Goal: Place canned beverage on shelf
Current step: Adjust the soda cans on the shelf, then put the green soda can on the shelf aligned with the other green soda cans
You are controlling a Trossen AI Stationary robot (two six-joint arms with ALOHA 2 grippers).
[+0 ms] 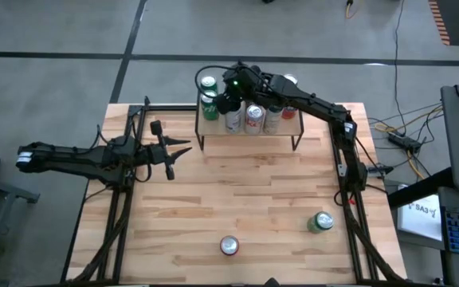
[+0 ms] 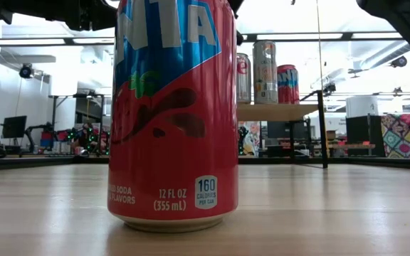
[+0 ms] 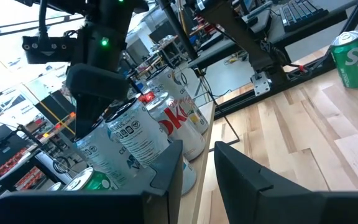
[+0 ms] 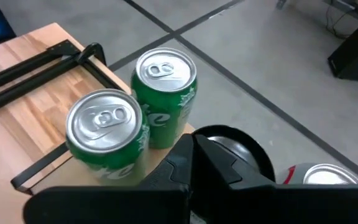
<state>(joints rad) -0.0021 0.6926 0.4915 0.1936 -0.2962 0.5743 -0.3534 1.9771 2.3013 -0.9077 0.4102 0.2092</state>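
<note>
Looking straight down from above, the right claw (image 1: 231,89) hangs over the left end of the shelf (image 1: 296,122), fingers pressed together and holding nothing, with a row of cans under and beside it; two green cans (image 1: 207,83) stand at that end. The left claw (image 1: 171,151) waits over the counter (image 1: 237,199) well left of the shelf, narrowly parted and empty. Two beverages remain on the counter near its front edge: a red can (image 1: 229,245) and a green can (image 1: 320,222), well apart from each other. At counter height, the red can (image 2: 173,114) fills the foreground, upright, with the shelf (image 2: 276,112) and its cans far behind. Past the left wrist, the shelf's silver cans stand beyond the left claw's fingers (image 3: 166,171), to the left, and the right arm reaches over them. Past the right wrist, the two green cans (image 4: 104,134) stand touching at the shelf's end. A full can should feel fairly heavy, rigid but dentable, its painted wall slick; gripping across the mid-body, fingers level, looks safest.
</note>
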